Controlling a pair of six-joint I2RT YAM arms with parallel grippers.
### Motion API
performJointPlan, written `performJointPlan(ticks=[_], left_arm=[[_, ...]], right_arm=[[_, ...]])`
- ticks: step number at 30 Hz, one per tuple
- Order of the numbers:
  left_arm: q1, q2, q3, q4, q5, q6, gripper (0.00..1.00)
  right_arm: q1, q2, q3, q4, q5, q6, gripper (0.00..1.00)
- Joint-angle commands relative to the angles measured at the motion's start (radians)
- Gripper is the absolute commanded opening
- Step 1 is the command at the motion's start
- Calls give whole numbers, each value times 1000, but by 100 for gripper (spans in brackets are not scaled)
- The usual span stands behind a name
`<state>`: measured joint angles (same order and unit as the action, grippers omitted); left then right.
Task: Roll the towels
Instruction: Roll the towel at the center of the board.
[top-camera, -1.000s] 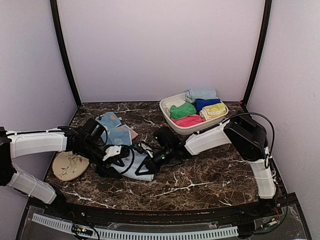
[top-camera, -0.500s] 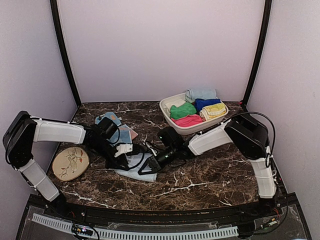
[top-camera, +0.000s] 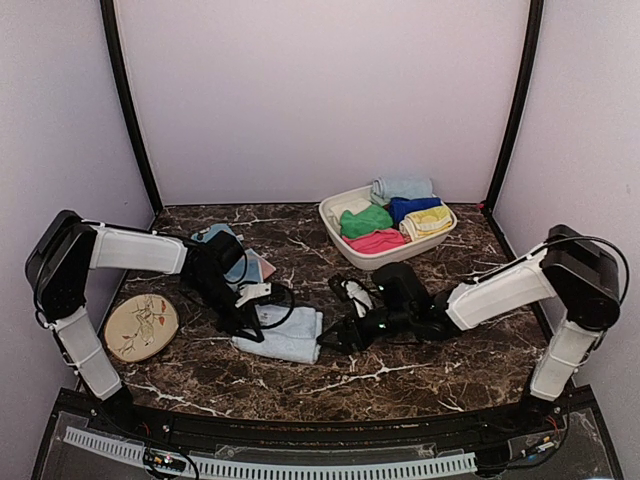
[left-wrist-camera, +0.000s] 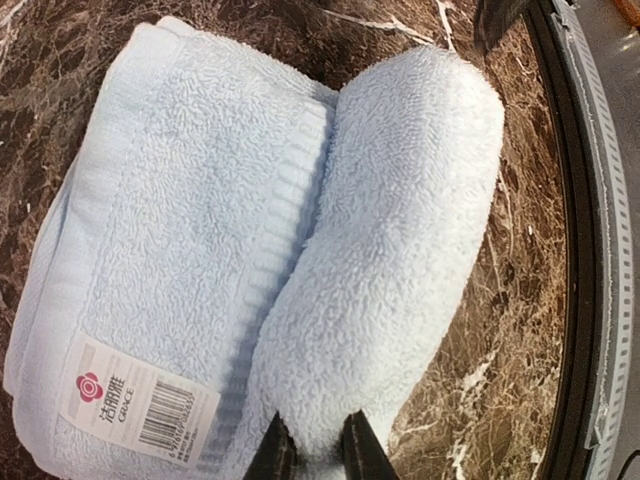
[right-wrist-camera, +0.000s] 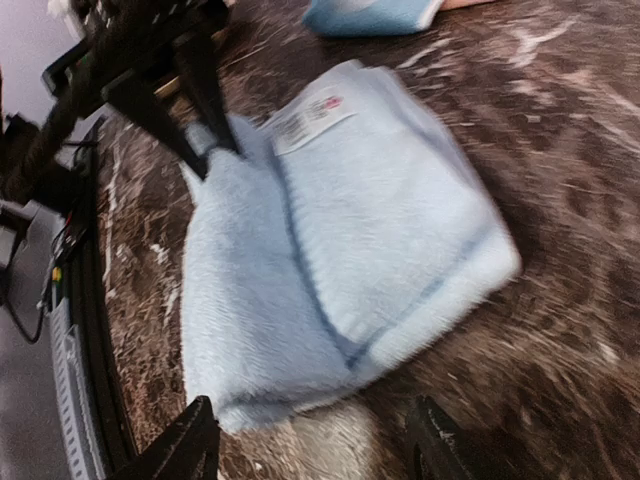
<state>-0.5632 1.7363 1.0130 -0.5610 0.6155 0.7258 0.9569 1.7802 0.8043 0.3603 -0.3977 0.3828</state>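
The left claw (left-wrist-camera: 312, 452) is closed, its two fingers pinching the left end of the rolled part of the pale blue towel (left-wrist-camera: 200, 230). That towel is half rolled: a thick roll runs along the side facing the near edge of the tabletop (top-camera: 400, 370), and the rest lies flat and folded behind it, with a white label (left-wrist-camera: 135, 405) showing near the pinched end. The towel sits around the middle of the tabletop, a little toward the left edge.

The right claw (right-wrist-camera: 315, 445) is open, its fingers wide apart with nothing between them, low over the tabletop just beside the right end of the same towel.

Behind the left arm, toward the back left corner, the spotted towel (top-camera: 222, 243) lies loose and partly hidden by the arm. A round plate (top-camera: 140, 328) with a drawing rests near the left edge. Toward the back right corner stands a pale tub (top-camera: 335, 235) holding rolled towels in green, pink, dark blue, yellow and grey-blue
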Motion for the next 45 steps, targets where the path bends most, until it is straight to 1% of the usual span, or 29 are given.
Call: performJointPlan(ticks=[1, 3, 4, 5, 6, 7, 8, 9, 10, 12, 15, 17, 19, 22, 27, 30, 33, 36, 38, 40, 41, 43, 44, 45], left_arm=[[-2, 21, 9, -237, 53, 53, 6], [-1, 29, 12, -264, 56, 62, 7], [-1, 36, 12, -268, 49, 64, 7], [0, 47, 15, -273, 43, 66, 7], [1, 64, 20, -279, 40, 68, 7], [2, 87, 30, -281, 34, 63, 7], [3, 112, 41, -278, 25, 50, 7], [5, 135, 55, -276, 19, 38, 7], [10, 158, 70, -275, 18, 27, 7], [19, 195, 96, -276, 23, 7, 7], [25, 240, 119, -262, -10, -22, 5], [27, 264, 131, -270, -38, -24, 5], [26, 281, 139, -276, -63, -26, 6], [27, 293, 144, -272, -84, -33, 6], [27, 305, 149, -266, -99, -45, 6], [27, 307, 151, -265, -107, -45, 6], [28, 305, 156, -272, -106, -38, 7], [27, 299, 154, -275, -100, -27, 15], [27, 284, 146, -268, -92, -23, 20], [29, 265, 137, -260, -84, -19, 22], [30, 252, 129, -251, -81, -20, 23], [37, 216, 112, -223, -77, -25, 30], [40, 193, 101, -206, -78, -30, 35], [47, 160, 91, -186, -75, -34, 44]], right_arm=[[81, -230, -103, 51, 446, -189, 99], [125, -314, -134, 63, 614, -260, 100], [130, -341, -142, 71, 707, -258, 100], [129, -356, -147, 93, 826, -196, 100], [124, -360, -134, 49, 975, -102, 100], [108, -365, -123, 17, 1022, -61, 100], [94, -377, -140, 55, 941, -106, 100], [91, -390, -166, 120, 843, -178, 100], [97, -399, -194, 192, 776, -246, 100], [140, -386, -213, 245, 714, -398, 99], [275, -302, -171, 176, 760, -674, 95], [355, -245, -157, 179, 787, -806, 95], [421, -198, -148, 208, 785, -914, 93], [473, -86, -78, 213, 765, -1028, 86], [490, 71, 44, 230, 749, -1177, 76], [488, 147, 107, 226, 736, -1232, 75], [470, 211, 151, 216, 737, -1251, 71], [444, 260, 186, 192, 749, -1229, 68], [430, 290, 217, 131, 751, -1179, 63], [415, 312, 242, 50, 730, -1110, 56], [407, 318, 250, 12, 711, -1071, 50], [388, 324, 261, -58, 667, -996, 39], [380, 321, 266, -90, 647, -959, 33], [373, 317, 270, -114, 627, -921, 27]])
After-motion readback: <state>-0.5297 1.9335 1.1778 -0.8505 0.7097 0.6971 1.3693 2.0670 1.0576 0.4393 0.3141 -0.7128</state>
